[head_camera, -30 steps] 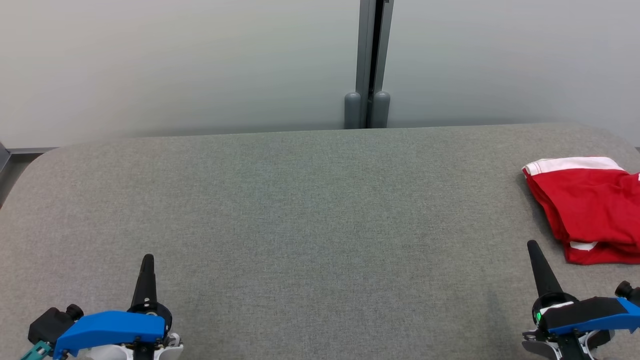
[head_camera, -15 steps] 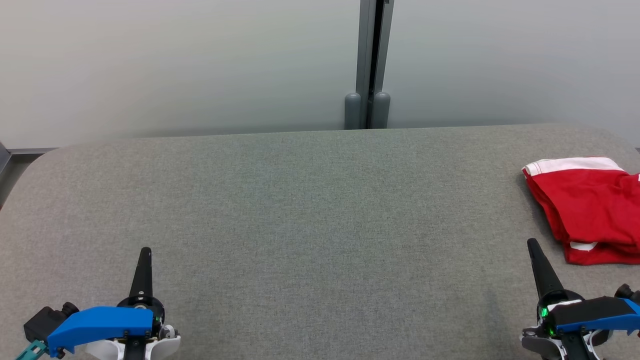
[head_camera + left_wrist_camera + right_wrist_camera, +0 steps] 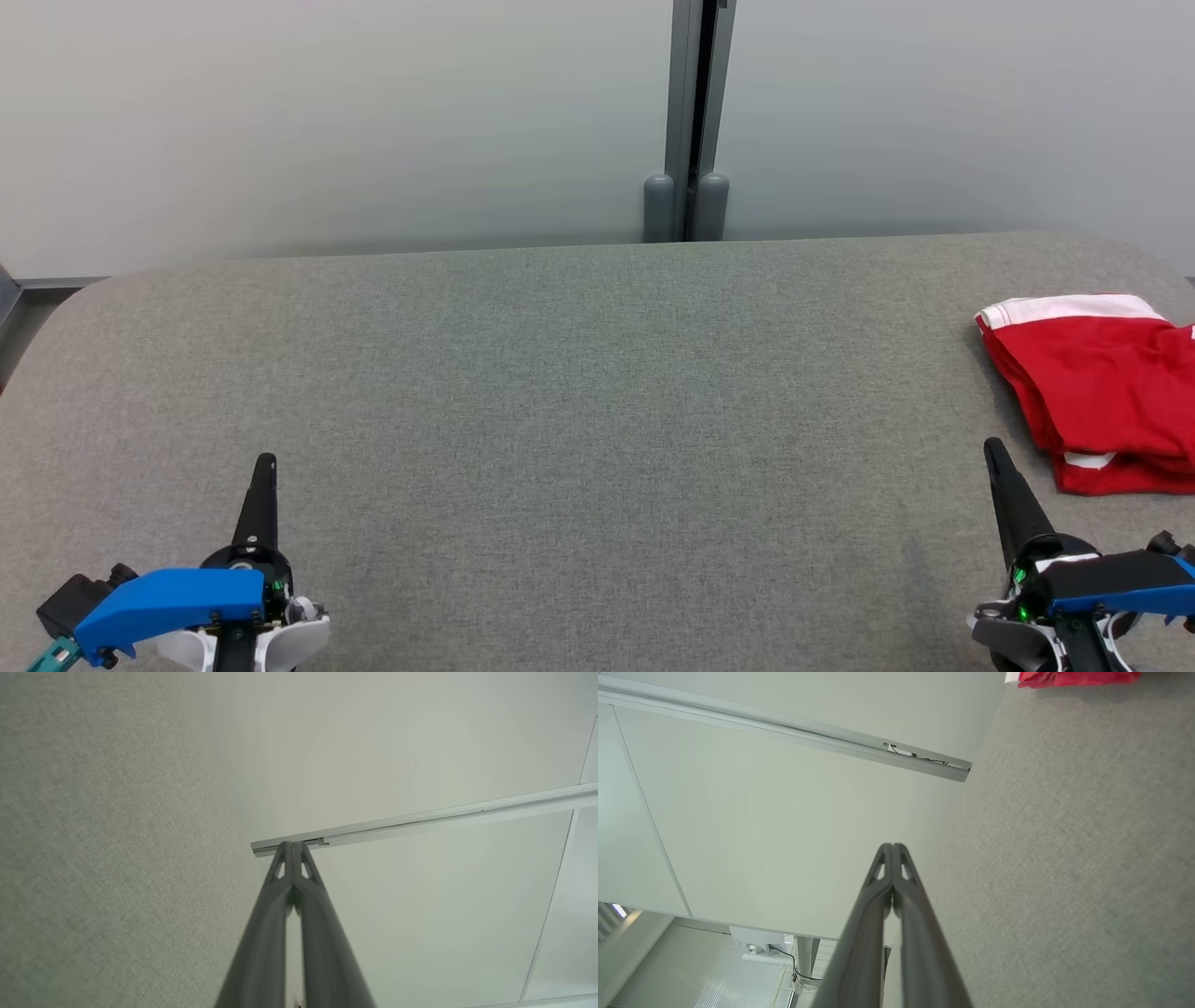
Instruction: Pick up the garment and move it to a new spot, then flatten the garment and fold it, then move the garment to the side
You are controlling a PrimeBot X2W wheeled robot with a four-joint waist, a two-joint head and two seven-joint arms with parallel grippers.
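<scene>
Both arms sit low over the near edge of the grey table [image 3: 579,392], fingers pointing away from the robot. The left gripper [image 3: 266,461] and right gripper [image 3: 991,449] are both shut. The folded red garment [image 3: 1102,373] lies at the table's right side, near the right gripper

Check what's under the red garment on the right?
The red garment lies folded on the grey fabric tabletop; a white patch peeks out at its near edge. Anything beneath the cloth is covered, and its right part runs out of frame.
</scene>
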